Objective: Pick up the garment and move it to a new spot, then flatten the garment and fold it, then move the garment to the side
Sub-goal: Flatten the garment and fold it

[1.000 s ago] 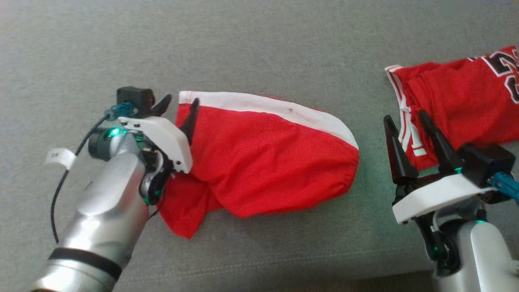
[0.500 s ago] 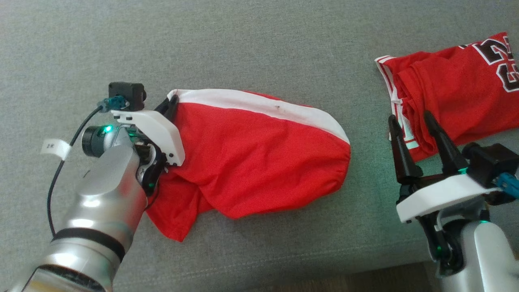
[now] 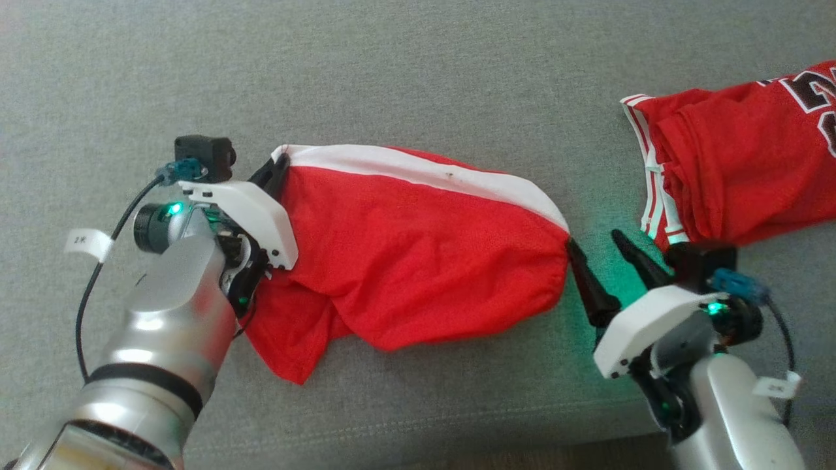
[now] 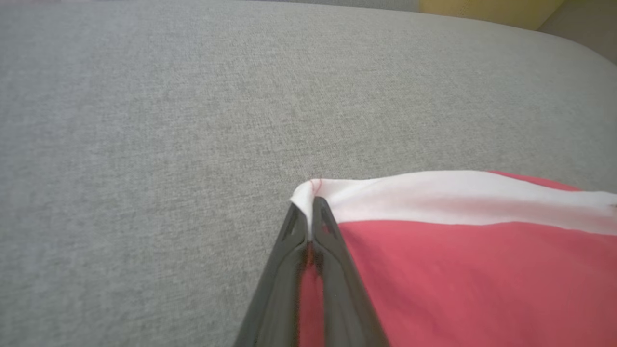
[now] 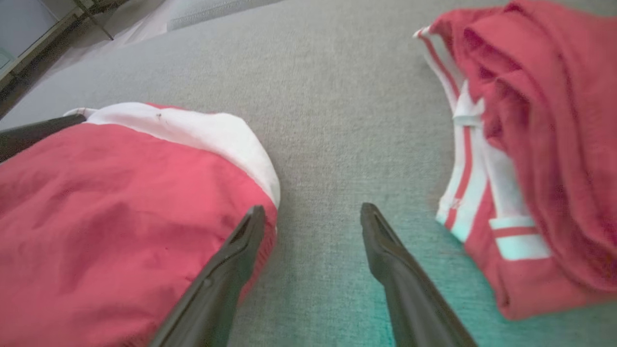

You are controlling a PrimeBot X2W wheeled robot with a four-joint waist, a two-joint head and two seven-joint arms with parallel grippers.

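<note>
The garment, red with a white band along its far side, lies crumpled about midway along the cushion, nearer the front edge than the back. Our left gripper is clamped on the left end of that band. In the left wrist view both its fingers press together with the white corner pinched between them (a sliver of red shows lower in the gap). A loose red flap spreads toward the front edge beside that arm. Our right gripper stands with its fingers spread, holding nothing, at the garment's right end. One finger lies against the gathered hem and the other is over bare cushion. Toward the cushion's right side we see a jersey, red with white striped trim, bunched and lying apart from the garment.
</note>
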